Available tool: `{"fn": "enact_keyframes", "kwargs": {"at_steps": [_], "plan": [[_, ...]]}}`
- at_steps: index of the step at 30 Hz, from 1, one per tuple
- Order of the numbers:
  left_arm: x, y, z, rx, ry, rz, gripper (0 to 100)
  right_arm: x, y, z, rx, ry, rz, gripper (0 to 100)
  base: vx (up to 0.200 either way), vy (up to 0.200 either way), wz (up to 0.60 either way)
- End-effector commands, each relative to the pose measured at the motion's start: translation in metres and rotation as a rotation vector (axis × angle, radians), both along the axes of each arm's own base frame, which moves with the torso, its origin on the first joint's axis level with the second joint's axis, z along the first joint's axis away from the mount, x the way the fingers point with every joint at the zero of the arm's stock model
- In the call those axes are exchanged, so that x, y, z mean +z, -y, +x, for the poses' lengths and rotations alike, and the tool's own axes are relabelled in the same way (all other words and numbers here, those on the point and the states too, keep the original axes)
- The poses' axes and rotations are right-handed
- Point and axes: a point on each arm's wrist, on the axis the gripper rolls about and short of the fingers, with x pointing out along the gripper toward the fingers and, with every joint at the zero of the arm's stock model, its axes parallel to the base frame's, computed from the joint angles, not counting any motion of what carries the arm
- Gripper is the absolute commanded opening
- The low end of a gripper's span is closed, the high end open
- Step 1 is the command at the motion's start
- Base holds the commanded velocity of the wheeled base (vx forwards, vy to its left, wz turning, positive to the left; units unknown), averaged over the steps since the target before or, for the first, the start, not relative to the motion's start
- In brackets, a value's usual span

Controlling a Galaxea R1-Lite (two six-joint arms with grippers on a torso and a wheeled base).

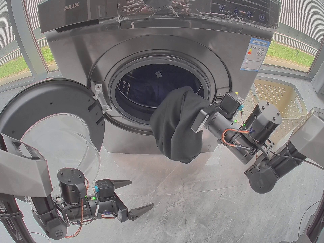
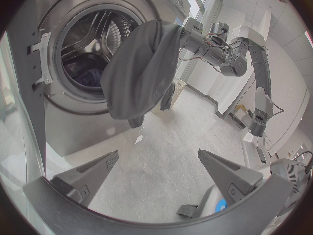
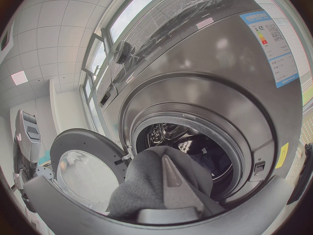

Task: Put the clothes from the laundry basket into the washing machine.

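The grey washing machine point(image 1: 158, 68) stands ahead with its round door point(image 1: 50, 118) swung open to the left. Dark clothing lies inside the drum point(image 1: 152, 85). My right gripper point(image 1: 199, 110) is shut on a black garment point(image 1: 175, 125), which hangs down in front of the lower right rim of the drum opening. In the right wrist view one finger point(image 3: 172, 183) lies over that garment point(image 3: 143, 180) before the opening point(image 3: 192, 147). My left gripper point(image 1: 136, 198) hangs open and holds nothing, low over the floor below the door. The left wrist view shows the garment point(image 2: 140, 69) dangling from the right arm point(image 2: 212, 49).
A cream perforated laundry basket point(image 1: 280, 102) stands to the right of the machine, behind my right arm. The grey marble floor point(image 1: 189, 199) spreads out in front of the machine. Windows run behind it.
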Motion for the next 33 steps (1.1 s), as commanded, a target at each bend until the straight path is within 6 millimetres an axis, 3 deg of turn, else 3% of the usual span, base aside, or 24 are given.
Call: {"fn": "enact_keyframes", "kwargs": {"at_steps": [1,5,10,18,26,33], "plan": [[0.003,0.006,0.005,-0.012,0.032,-0.013,100,-0.007,-0.007,-0.008,0.017,-0.027,-0.013,0,0.000,0.000,0.00],[0.013,0.010,0.006,-0.023,0.073,-0.041,100,-0.013,-0.014,-0.014,0.042,-0.042,-0.024,0,0.000,0.000,0.00],[0.031,0.036,0.030,-0.045,0.178,-0.126,100,-0.011,-0.026,-0.021,0.077,-0.037,-0.023,0,0.000,0.000,0.00],[0.029,0.067,0.050,-0.081,0.213,-0.177,100,-0.016,-0.038,-0.030,0.115,-0.051,-0.035,0,0.000,0.000,0.00],[0.019,0.073,0.065,-0.051,0.215,-0.170,100,-0.016,-0.045,-0.037,0.128,-0.055,-0.035,0,0.000,0.000,0.00],[0.013,0.072,0.095,0.078,0.248,-0.178,100,-0.011,-0.046,-0.057,0.162,-0.060,-0.037,0,0.000,0.000,0.00]]}}
